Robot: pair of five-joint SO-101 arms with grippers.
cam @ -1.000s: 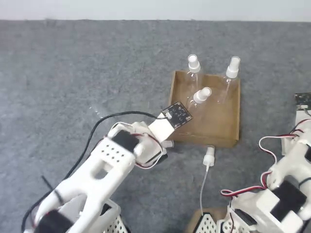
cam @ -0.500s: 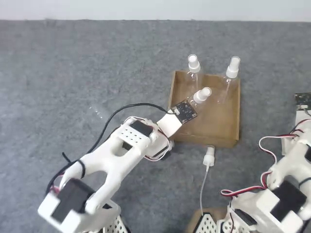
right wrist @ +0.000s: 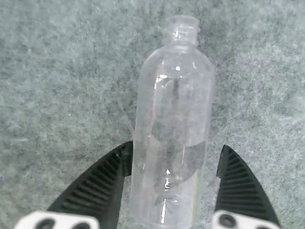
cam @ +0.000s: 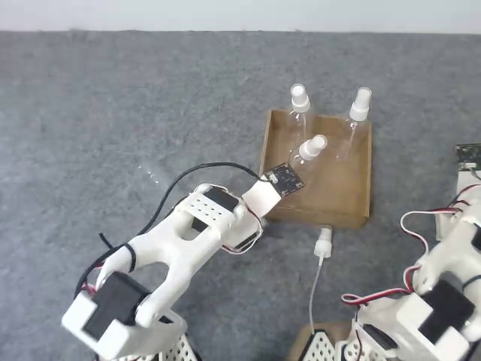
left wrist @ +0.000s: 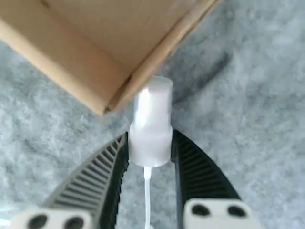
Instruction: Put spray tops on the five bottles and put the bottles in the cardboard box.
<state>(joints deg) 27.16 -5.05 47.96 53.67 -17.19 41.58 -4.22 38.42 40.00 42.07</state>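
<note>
Black ribbed jaws, left gripper (left wrist: 150, 138): clamped on a white spray top (left wrist: 151, 125); its dip tube (left wrist: 147, 191) runs back between the fingers.
Brown cardboard box (left wrist: 90, 67): one corner lies just beyond the held top; whether they touch cannot be told.
Left arm (cam: 195, 233): in the high view it enters from 7 o'clock, its wrist at the box's 7 o'clock corner.
Box contents: three capped bottles (cam: 299, 99) (cam: 361, 105) (cam: 311, 147), two by the 12 o'clock wall and one nearer the middle.
Loose spray top (cam: 323, 242): on the grey carpet (cam: 113, 113) at the box's 6 o'clock, just beside the front wall, tube trailing toward 6 o'clock.
Right gripper (right wrist: 176, 150): jaws apart, one on each side of a clear uncapped bottle (right wrist: 174, 109) that appears to lie on the carpet.
Right arm (cam: 443, 286): at 4 o'clock of the table.
Step in hand: probably capping the fourth bottle, with the top in the left gripper and the bottle at the right.
Next move calls for: right jaws closing on the bottle and presenting its open neck. The left arm then carries the top clear of the box corner, threads the tube into the neck and seats the cap squarely.
</note>
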